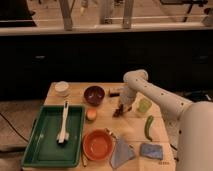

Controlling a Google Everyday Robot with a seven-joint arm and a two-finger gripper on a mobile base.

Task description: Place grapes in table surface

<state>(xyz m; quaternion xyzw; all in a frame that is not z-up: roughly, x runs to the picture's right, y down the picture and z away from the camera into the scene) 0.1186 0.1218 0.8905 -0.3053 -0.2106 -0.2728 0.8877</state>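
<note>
The gripper point(121, 106) hangs low over the middle of the worktop point(107, 121) with the grapes point(118, 111) right under it, maybe already down, but I cannot tell how its fingers stand.

Gripper point(121, 106) over the grapes, between maroon bowl point(94, 94) and pale green cup point(144, 106).

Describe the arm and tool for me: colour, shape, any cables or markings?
The arm is glossy white, made of thick rounded segments with a bulbous elbow joint, growing from a broad white body. The tool, over the grapes, looks darker. No cables or markings are discernible.
</note>
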